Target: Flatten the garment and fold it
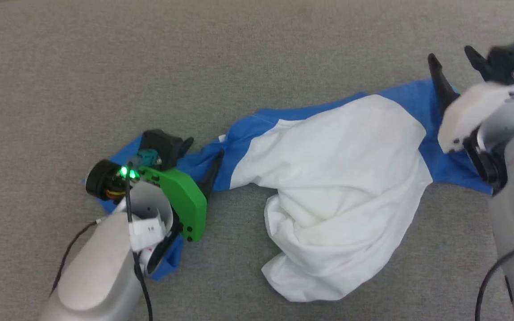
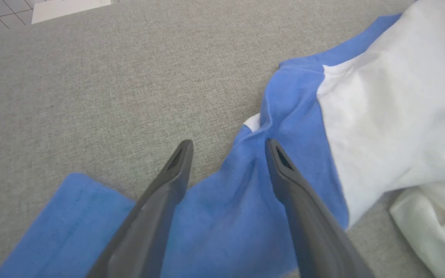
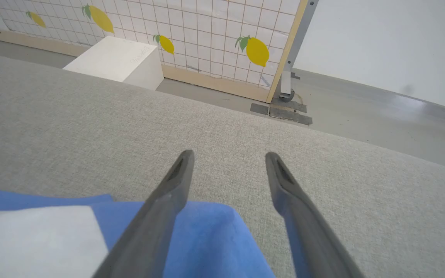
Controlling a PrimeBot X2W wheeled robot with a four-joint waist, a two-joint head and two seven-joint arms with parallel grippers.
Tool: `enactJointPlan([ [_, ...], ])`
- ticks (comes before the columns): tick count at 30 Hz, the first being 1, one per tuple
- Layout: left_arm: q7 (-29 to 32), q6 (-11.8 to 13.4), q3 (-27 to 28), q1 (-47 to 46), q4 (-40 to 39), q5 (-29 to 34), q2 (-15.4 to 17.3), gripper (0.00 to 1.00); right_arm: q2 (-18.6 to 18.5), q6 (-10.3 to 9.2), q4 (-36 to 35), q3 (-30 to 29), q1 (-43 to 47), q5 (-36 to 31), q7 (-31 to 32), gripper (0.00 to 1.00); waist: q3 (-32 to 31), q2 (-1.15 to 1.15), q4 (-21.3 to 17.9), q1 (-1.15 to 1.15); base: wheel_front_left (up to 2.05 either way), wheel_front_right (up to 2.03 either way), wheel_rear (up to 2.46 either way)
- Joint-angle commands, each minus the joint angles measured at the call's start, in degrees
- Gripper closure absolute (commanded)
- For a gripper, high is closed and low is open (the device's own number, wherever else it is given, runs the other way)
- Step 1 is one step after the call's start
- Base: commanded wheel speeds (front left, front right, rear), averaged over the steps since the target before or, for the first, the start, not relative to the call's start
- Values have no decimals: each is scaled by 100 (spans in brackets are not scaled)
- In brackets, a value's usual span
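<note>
light: bright, even | shadows: soft | blur: right hand | edges: wide-angle stretch

White garment with bright blue sleeves, against a heathered grey surface. The fingers are dark grey. The tiled panel is white with yellow, green-leaved lemons.

Spread-fingered left hand over the garment

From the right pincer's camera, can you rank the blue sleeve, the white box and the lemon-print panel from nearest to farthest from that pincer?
1. Blue sleeve, lying just beneath the open right pincer, at the bottom.
2. White box, upper left, past the grey surface's far edge.
3. Lemon-print panel, standing just behind the box, along the top.
</note>
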Motion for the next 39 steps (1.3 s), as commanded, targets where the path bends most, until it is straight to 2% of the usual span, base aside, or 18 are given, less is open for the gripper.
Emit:
enactJointPlan([
  [1,-97,0,-59,168,-77,72,45,0,60,-10,-225,-81,369,94,-240,0,-339,0,41,-1,0,0,0],
  [6,-289,1,-180,518,-315,149,143,0,327,-10,-1503,-255,1773,183,-971,0,-722,0,-60,-1,0,0,0],
  [13,-138,26,-195,539,-207,159,293,0,747,-10,-2743,-71,3242,-70,-1418,0,-902,0,-425,-1,0,0,0],
  [20,102,100,-116,347,155,152,439,0,966,-10,-3034,89,3828,-123,-1691,0,-846,0,-791,-1,0,0,0],
  [27,587,450,93,232,402,157,711,0,1018,-10,-3059,120,3833,-113,-1700,0,-641,0,-1022,-1,0,0,0],
  [31,723,454,79,271,409,98,749,2,1023,-10,-3040,128,3800,-54,-1700,0,-555,0,-1041,-1,0,0,0],
  [32,782,462,68,285,430,86,761,41,1024,-10,-3037,136,3791,-31,-1700,0,-533,0,-1040,-1,0,0,0],
  [33,825,473,54,290,447,95,779,62,1024,-10,-3030,142,3779,-16,-1703,0,-517,0,-1037,-1,0,0,0],
  [34,844,510,61,292,461,99,781,77,1025,-10,-3021,143,3767,-1,-1709,0,-505,0,-1031,-1,0,0,0],
  [35,881,540,57,295,489,104,786,100,1025,-10,-3007,143,3752,16,-1712,0,-492,0,-1021,-1,0,0,0],
  [39,872,570,44,272,539,119,793,100,1026,-10,-2963,159,3696,44,-1710,0,-460,0,-991,-1,0,0,0],
])
